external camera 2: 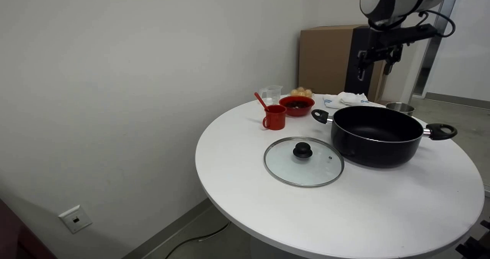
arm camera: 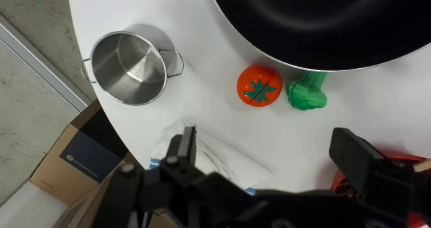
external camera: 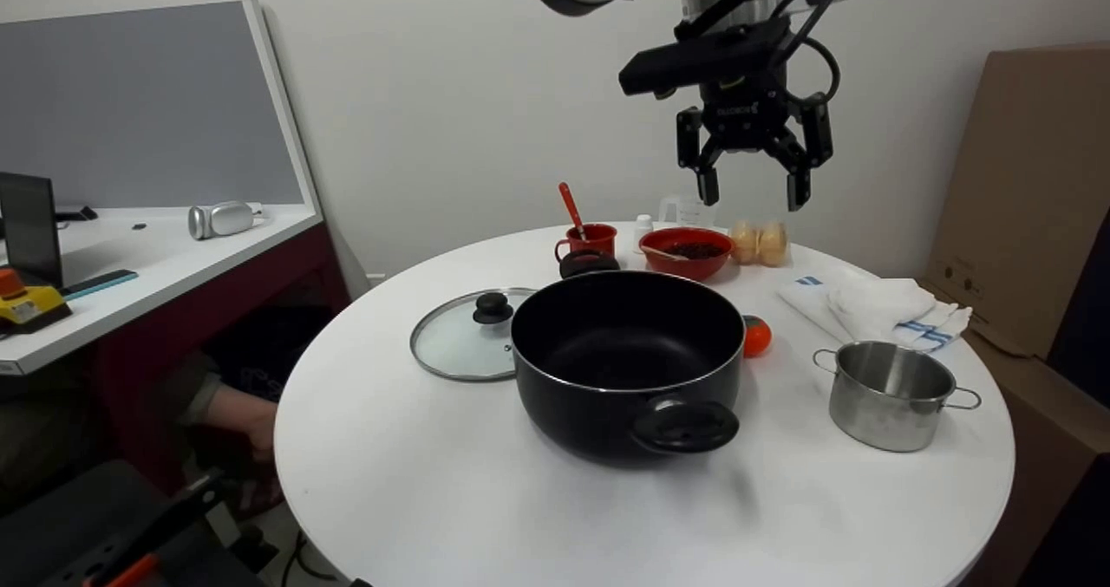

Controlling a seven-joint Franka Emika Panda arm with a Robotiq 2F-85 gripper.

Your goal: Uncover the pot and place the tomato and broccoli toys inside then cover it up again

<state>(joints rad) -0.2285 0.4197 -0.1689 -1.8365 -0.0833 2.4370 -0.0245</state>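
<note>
Claw (arm camera: 264,141), nearest in wrist view: hung apart, empty. Tomato (arm camera: 259,86), broccoli (arm camera: 307,95): lay just beside uncovered pot (external camera: 598,420), contact unclear. Seemed light, stiff, probably slippery; invited pinching across tomato's middle, broccoli's head.

One round surface (external camera: 416,483) carries one black two-handled pot (external camera: 598,427), one stainless-steel pot (external camera: 880,418), one glass lid (external camera 2: 304,168), one toy tomato (arm camera: 259,86), one toy broccoli (arm camera: 307,95), one red mug (external camera 2: 275,118), one red bowl (external camera: 694,268), one measuring cup (external camera 2: 273,93), one small white bottle (external camera: 643,233) and several eggs (external camera 2: 301,93), too small to count.
</note>
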